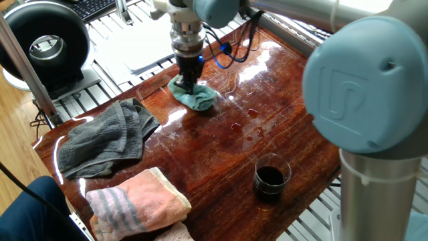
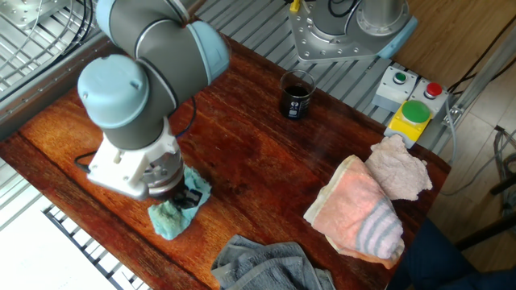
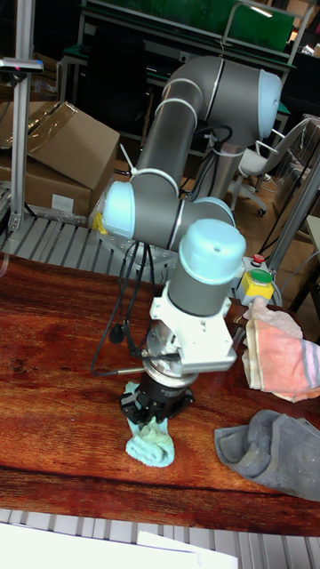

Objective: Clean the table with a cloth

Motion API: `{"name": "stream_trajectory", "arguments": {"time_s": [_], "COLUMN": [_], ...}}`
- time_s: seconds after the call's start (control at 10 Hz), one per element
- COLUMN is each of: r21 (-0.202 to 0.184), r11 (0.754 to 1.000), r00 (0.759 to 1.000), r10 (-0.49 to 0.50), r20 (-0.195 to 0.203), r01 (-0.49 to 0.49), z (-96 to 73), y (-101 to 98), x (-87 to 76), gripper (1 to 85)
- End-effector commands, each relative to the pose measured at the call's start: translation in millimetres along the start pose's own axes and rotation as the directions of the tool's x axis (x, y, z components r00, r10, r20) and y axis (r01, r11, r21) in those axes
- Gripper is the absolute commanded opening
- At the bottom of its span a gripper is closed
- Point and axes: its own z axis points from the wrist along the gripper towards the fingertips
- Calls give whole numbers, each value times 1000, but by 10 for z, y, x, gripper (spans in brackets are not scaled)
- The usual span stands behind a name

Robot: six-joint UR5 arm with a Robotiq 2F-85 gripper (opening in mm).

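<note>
Here, the UR5 arm's gripper (image 1: 189, 86) presses straight down into the teal-green cloth (image 1: 198, 97) on the glossy reddish-brown worktop (image 1: 221, 144). The dark fingers (image 2: 191, 196) are narrow and sunk into the bunched terry, pinching a fold of it between them. The cloth lies crumpled close to one long edge of the worktop, the edge that borders the white flat board (image 1: 137, 50); in the other fixed view the cloth (image 2: 171, 219) pokes out from under the wrist toward that same edge, and in the tall fixed view it (image 3: 149, 442) hangs as a small lump below the gripper (image 3: 153, 416), touching the wood.

A dark grey towel (image 1: 103, 137) lies rumpled near the worktop's short end, well apart from the cloth. Beside it at the corner sits a folded pink towel with grey stripes (image 1: 137, 201), with a paler pink rag (image 2: 399, 169) just next to it at the edge. A glass beaker holding dark liquid (image 1: 271, 179) stands upright near the opposite long edge, well away from the gripper. Small wet spots (image 1: 253, 127) glint on the wood between the cloth and the beaker. A yellow box with a green button (image 2: 414, 114) sits just off the worktop's corner.
</note>
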Motion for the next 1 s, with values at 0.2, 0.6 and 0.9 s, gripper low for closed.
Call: {"name": "stream_trajectory", "arguments": {"time_s": [0.2, 0.6, 0.9], "r21": [25, 13, -10], "r11": [991, 964, 963], "r00": [987, 955, 954], "r10": [-125, -260, -269], "r20": [-100, -143, -135], "r01": [128, 265, 270], "z": [-600, -783, -606], "y": [-162, -277, -248], "x": [776, 1462, 1647], "gripper": [13, 13, 13]}}
